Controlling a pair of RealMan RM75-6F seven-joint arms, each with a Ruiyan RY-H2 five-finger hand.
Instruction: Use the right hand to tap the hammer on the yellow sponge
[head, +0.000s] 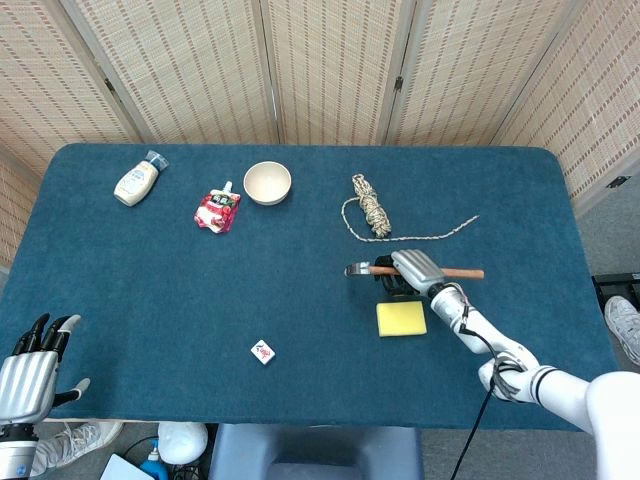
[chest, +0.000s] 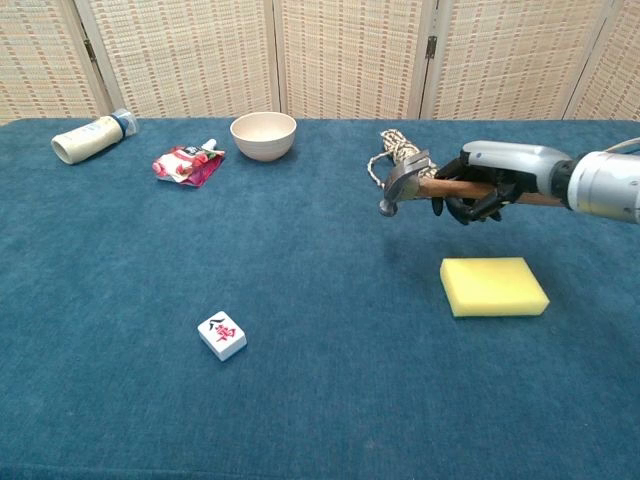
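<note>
The yellow sponge (head: 401, 318) (chest: 493, 286) lies flat on the blue cloth at the right of the table. My right hand (head: 413, 272) (chest: 492, 178) grips the wooden handle of the hammer (head: 384, 270) (chest: 412, 183) and holds it in the air, roughly level. The metal head (chest: 400, 186) points left and hangs past the sponge's left edge, well above the cloth. My left hand (head: 32, 366) shows only in the head view, at the table's near left corner, fingers apart and holding nothing.
A coiled rope (head: 373, 213) (chest: 412, 158) with a loose tail lies behind the hammer. A cream bowl (head: 267, 183), a red pouch (head: 217, 210) and a white bottle (head: 139, 179) sit along the far left. A small mahjong tile (head: 263, 351) (chest: 222, 334) lies near the front.
</note>
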